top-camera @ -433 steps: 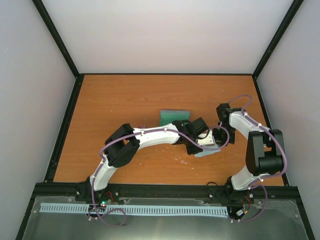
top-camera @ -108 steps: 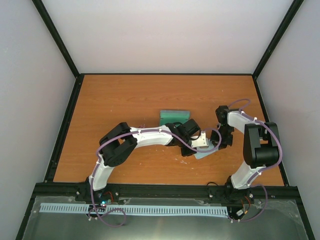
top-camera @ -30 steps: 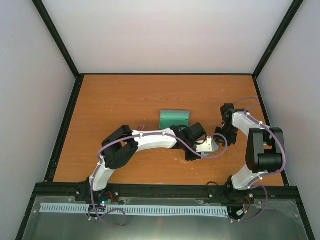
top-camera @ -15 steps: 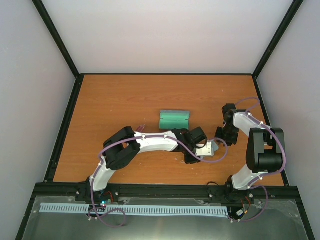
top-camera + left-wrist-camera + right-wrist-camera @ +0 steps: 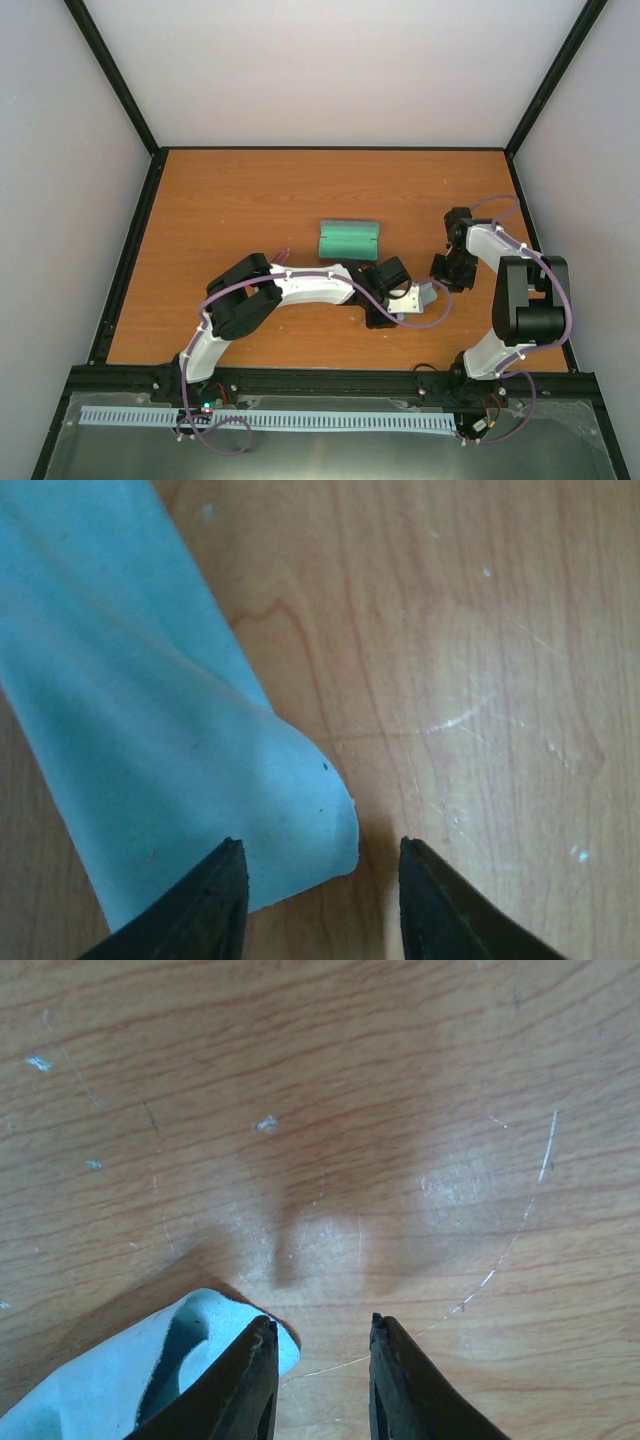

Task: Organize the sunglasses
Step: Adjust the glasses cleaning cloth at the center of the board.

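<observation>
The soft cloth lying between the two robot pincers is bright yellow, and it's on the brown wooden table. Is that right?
No. The soft cloth is pale blue, not bright yellow; the left wrist view shows it clearly. It does lie on the brown wooden table, between the left pincer and the right pincer.

Bright, even light; wrist views blurry (very close up); faint shadows on the table (image 5: 330, 1210).

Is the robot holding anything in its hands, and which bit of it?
Nothing is held. The left gripper is open over one corner of the blue cloth. The right gripper is open too, with the cloth beside one finger.
</observation>
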{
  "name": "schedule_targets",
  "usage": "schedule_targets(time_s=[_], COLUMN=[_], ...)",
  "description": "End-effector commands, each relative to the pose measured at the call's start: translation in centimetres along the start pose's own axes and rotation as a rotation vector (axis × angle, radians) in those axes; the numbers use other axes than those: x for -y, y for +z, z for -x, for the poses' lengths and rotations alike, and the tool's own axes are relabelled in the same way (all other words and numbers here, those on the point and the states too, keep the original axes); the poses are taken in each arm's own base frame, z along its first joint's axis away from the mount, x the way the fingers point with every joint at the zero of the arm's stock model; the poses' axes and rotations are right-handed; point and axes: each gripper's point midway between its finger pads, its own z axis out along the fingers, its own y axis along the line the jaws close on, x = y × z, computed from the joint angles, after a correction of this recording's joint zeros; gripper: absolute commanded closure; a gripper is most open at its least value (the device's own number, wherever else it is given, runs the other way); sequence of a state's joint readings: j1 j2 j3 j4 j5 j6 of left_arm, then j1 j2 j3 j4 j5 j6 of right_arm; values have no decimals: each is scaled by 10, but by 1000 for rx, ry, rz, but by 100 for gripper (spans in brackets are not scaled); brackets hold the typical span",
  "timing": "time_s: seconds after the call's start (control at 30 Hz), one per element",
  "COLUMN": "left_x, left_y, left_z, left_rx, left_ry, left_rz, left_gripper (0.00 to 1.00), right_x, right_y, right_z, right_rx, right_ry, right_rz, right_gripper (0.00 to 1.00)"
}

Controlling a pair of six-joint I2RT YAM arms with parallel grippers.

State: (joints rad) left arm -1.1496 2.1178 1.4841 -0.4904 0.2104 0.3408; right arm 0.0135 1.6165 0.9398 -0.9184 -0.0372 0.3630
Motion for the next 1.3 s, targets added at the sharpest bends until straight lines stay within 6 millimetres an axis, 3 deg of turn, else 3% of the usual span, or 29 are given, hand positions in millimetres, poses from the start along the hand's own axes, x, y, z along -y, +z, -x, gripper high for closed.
schedule_targets(time_s=[0.0, 0.17, 0.3, 0.37, 0.43, 0.5, 0.6, 0.87, 1.07, 1.27], left_x=[-6, -9, -25, -39, -53, -64, -68, -63, -58, -54], left_y=[-6, -32, -79, -97, -102, -92, -69, -29, -20, -20], left_z=[3, 14, 35, 38, 34, 27, 18, 15, 3, 2], left_rx=[18, 76, 192, 230, 233, 206, 155, 84, 48, 48], left_ry=[-6, -21, -74, -115, -155, -192, -220, -247, -245, -256], left_rz=[24, 64, 112, 128, 123, 97, 56, -59, -79, -102], left_gripper=[50, 42, 42, 49, 65, 74, 79, 81, 79, 78], right_x=[2, 1, -2, -10, -19, -27, -33, -31, -36, -35], right_y=[-9, -31, -49, -52, -46, -38, -27, -17, -15, -15], right_z=[9, 27, 45, 51, 52, 49, 44, 37, 34, 34], right_rx=[42, 108, 162, 166, 125, 78, 29, -23, -43, -39], right_ry=[-3, -9, -10, -33, -58, -85, -99, -114, -129, -121], right_rz=[-4, 10, 61, 115, 152, 193, 223, 213, 244, 242], right_gripper=[74, 70, 65, 66, 67, 67, 66, 66, 64, 64])
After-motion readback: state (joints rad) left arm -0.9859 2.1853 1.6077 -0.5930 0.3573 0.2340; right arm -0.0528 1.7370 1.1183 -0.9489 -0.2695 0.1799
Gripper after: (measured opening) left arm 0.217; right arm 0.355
